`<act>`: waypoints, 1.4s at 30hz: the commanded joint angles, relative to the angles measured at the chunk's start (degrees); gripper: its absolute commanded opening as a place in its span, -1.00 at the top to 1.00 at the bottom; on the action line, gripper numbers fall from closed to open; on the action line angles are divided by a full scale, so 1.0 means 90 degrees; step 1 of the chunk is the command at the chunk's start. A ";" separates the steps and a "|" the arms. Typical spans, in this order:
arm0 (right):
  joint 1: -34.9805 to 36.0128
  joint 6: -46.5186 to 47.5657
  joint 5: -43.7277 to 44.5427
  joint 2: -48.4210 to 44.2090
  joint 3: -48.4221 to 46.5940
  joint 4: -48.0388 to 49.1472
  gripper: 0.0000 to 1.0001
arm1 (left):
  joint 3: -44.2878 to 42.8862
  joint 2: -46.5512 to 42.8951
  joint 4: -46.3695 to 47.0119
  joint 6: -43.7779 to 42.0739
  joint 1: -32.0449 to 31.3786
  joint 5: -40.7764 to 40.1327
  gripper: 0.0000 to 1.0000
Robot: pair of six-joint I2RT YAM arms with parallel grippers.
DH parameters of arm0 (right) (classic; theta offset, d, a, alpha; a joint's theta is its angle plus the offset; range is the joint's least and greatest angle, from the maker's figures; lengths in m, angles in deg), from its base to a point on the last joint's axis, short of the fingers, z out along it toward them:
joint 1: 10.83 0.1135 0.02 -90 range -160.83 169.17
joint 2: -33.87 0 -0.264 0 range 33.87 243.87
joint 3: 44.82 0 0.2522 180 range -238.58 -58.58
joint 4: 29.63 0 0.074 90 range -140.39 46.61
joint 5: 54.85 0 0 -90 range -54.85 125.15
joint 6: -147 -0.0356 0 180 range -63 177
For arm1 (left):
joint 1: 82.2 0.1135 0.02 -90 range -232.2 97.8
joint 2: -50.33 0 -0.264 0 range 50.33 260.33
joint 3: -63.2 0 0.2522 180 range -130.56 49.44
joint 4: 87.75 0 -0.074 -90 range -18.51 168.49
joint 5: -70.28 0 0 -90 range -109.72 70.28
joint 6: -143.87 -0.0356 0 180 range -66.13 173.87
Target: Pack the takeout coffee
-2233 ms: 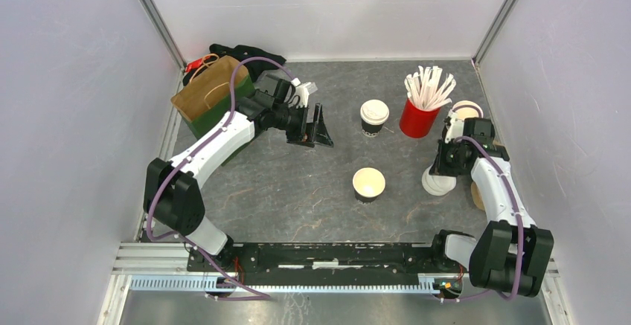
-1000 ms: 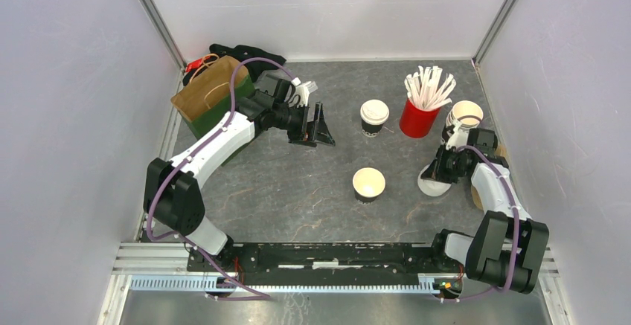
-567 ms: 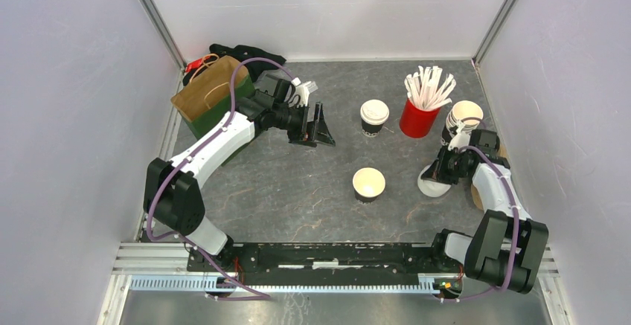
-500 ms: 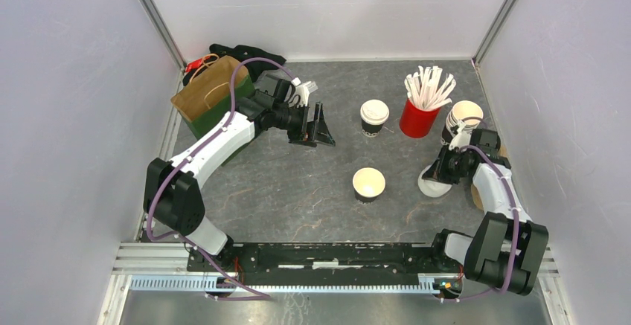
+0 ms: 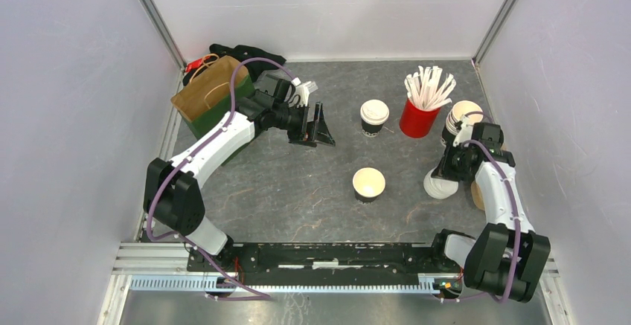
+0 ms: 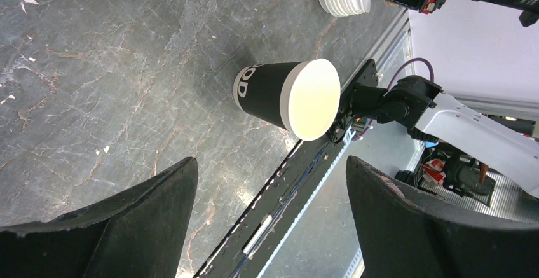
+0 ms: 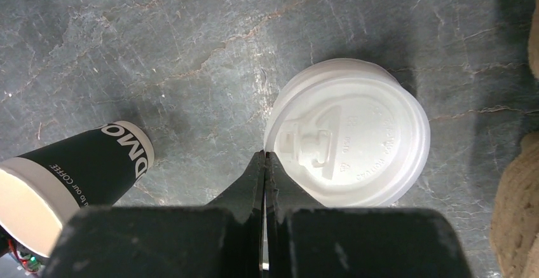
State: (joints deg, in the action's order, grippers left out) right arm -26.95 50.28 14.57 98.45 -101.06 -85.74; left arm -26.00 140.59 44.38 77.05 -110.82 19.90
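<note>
One takeout coffee (image 5: 374, 117), a dark cup with a white lid, stands at the back centre. A matching dark cup (image 5: 368, 184) stands open and lidless mid-table; it also shows in the left wrist view (image 6: 286, 97) and the right wrist view (image 7: 76, 176). My right gripper (image 5: 451, 167) is shut, and in the right wrist view (image 7: 265, 154) its tips pinch the left rim of the top white lid (image 7: 346, 132) of a lid stack (image 5: 437, 185). My left gripper (image 5: 316, 126) is open and empty, left of the lidded cup; the left wrist view (image 6: 270, 163) shows nothing between its fingers.
A brown paper bag (image 5: 208, 91) lies at the back left beside a black cloth (image 5: 242, 51). A red cup of white stirrers (image 5: 419, 117) and a stack of lidless cups (image 5: 465, 111) stand at the back right. Tan objects (image 5: 477, 195) lie right of the lids.
My right gripper has shifted slightly right over the lid stack; the white lid that looked tilted now looks level. The left arm and both cups have not moved.
</note>
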 commanded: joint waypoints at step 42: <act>0.0795 0.0531 0.0637 0.0645 -0.0281 0.0185 0.32 | -0.0287 -0.0509 -0.0268 0.0366 -0.0572 -0.0459 -0.84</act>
State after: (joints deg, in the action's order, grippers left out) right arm -19.87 54.85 19.78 103.76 -103.94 -86.35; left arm -25.94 136.30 42.83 81.18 -116.04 16.27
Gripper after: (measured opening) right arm 0.348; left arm 0.918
